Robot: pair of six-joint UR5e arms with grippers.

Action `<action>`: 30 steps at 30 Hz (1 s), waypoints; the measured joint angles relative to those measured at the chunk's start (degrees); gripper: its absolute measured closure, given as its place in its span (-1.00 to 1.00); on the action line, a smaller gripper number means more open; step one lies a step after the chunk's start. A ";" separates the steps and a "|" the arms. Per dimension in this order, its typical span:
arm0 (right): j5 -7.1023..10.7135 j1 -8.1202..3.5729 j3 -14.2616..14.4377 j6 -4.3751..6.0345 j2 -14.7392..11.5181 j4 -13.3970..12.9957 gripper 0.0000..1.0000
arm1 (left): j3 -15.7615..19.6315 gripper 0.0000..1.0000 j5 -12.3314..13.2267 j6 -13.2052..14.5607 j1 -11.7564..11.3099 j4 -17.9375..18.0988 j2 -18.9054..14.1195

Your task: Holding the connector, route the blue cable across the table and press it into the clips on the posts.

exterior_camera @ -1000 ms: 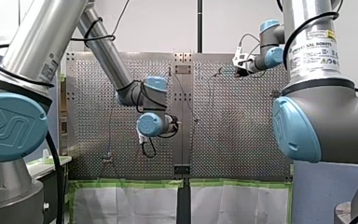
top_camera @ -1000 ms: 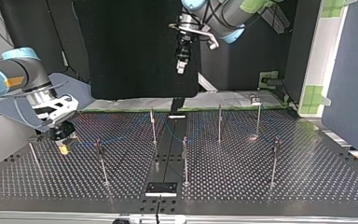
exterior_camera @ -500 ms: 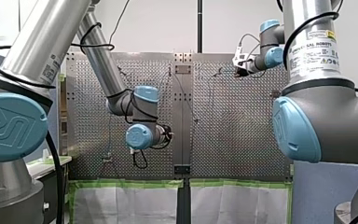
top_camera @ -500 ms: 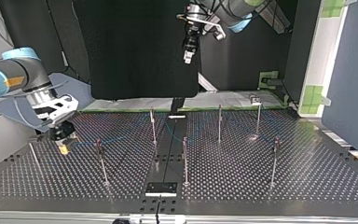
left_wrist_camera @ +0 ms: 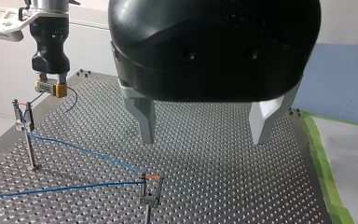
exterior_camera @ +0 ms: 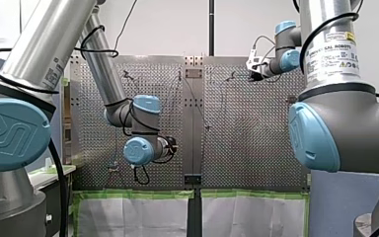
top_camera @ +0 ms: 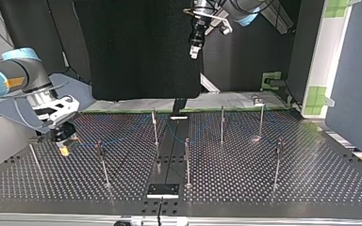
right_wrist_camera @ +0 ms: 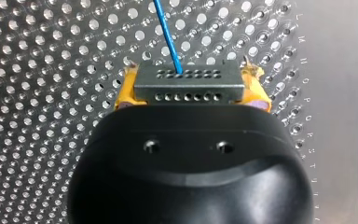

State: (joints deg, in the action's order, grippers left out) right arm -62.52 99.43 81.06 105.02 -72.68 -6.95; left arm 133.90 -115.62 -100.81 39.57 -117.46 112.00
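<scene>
Right wrist view puts the connector squarely between the right gripper's yellow pads. It is a grey block with two rows of small holes, clamped at both ends so that its long face looks out ahead of the fingers. The blue cable leaves one hole of the farther row and runs straight away over the perforated table.

Left wrist view shows the same hold from across the work. The right gripper points straight down with the connector pinched at its tips just above the table. From there the blue cable drops to a thin post close by, though whether it sits in that post's clip cannot be told. It then crosses to a clip on a second post, bends there and doubles back as a second strand.

The left gripper hangs over the table with its two metal fingers spread wide and nothing between them, well apart from cable and connector.

Top view has the right gripper low at its left, the connector under it and near a post, and the left gripper raised well above the far side of the table
</scene>
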 joint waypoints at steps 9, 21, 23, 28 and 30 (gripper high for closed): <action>0.00 0.00 0.00 0.00 0.00 0.00 1.00 | 0.02 -1.00 0.00 0.00 0.00 0.02 0.00; 0.00 0.00 0.00 0.00 0.00 0.00 1.00 | 0.02 -1.00 0.00 0.00 0.00 0.02 0.00; 0.00 0.00 0.00 0.00 0.00 0.00 1.00 | 0.02 -1.00 0.00 0.00 0.00 0.02 0.00; 0.00 0.00 -0.01 0.00 0.00 0.00 1.00 | 0.02 -1.00 0.00 0.00 0.00 0.02 0.00; 0.00 0.00 0.00 0.00 0.00 0.00 1.00 | 0.02 -1.00 0.00 0.00 0.00 0.02 0.00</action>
State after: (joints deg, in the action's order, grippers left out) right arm -62.53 99.43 81.06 105.02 -72.69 -6.95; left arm 133.93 -115.62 -100.81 39.57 -117.44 112.00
